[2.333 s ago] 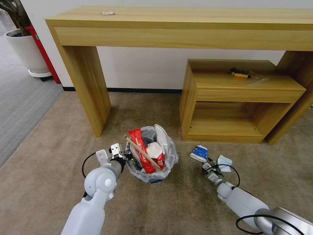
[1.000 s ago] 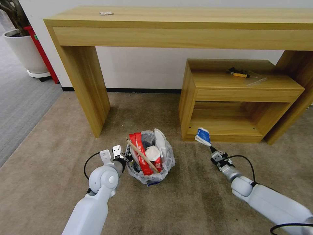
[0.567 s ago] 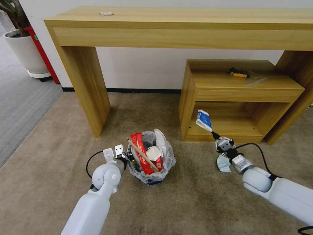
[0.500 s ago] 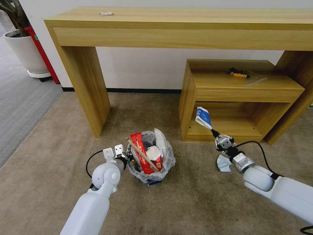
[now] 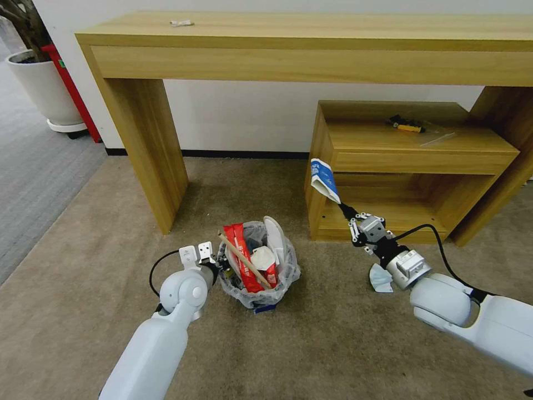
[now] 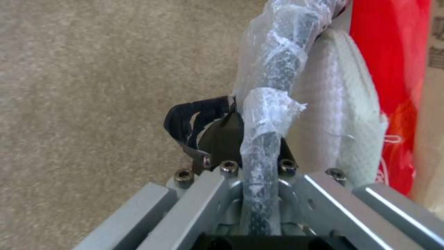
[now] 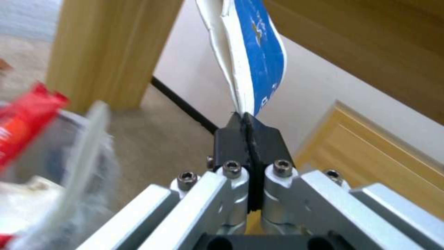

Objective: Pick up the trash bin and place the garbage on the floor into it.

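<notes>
Trash bin point(image 5: 260, 272): small, round, greyish, clear bag liner; stands on the beige carpet point(image 5: 111, 222) before the wooden console table point(image 5: 277, 50). Stuffed already with red wrappers point(image 5: 242, 261), a wooden stick point(image 5: 244, 260) and a white slipper point(image 5: 276, 236).

Left gripper point(image 6: 240, 152): clamped on the bin's bagged rim.

Right gripper point(image 5: 348, 215): pinched shut on a blue-white packet point(image 5: 325, 180), raised to the right of the bin.

Step in hand: carrying the packet binward. Next move, likely: centre over the opening, release.

Outstanding: pale blue mask point(image 5: 380, 279) on the carpet, beside the right arm.

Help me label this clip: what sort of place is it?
Probably an office or lobby corner: a long wooden console table against a white wall, beige carpet, and a potted plant nearby.
</notes>
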